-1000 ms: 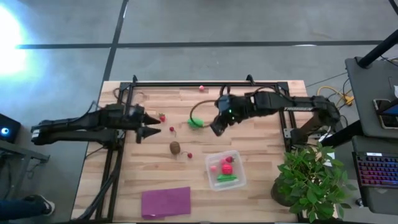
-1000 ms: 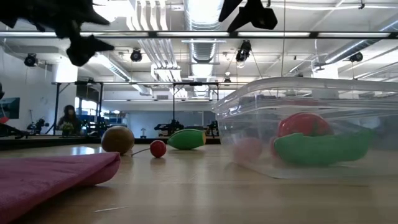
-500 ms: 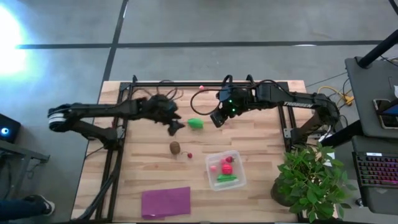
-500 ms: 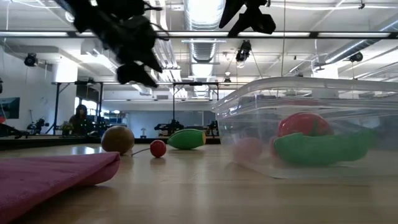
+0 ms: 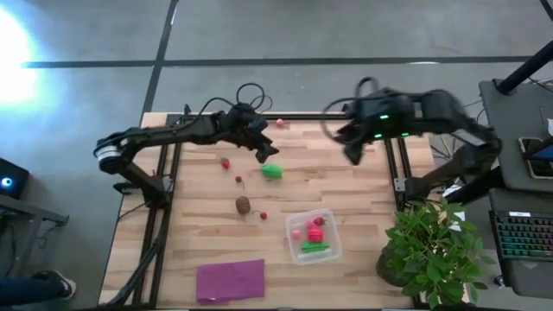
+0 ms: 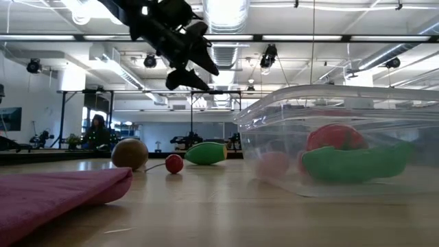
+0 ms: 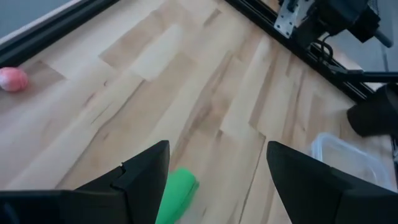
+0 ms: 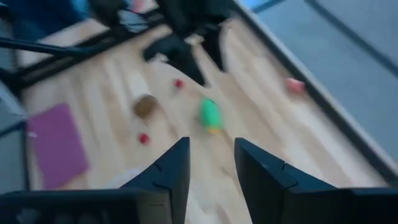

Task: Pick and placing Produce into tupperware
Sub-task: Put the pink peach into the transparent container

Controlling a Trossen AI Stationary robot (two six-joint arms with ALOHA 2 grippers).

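Left tool (image 5: 264, 154) above one green piece (image 5: 272, 171)

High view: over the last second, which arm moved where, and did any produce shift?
The left gripper swung from the table's left side across to the loose green piece, fingers open, not yet holding it. The right gripper pulled back from that piece toward the right edge, empty. The green piece, kiwi-like ball, small red berries and the filled tupperware stayed put.

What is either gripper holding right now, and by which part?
Nothing. The left gripper hangs open above the green oblong piece; the right gripper is open and empty, away to the side.
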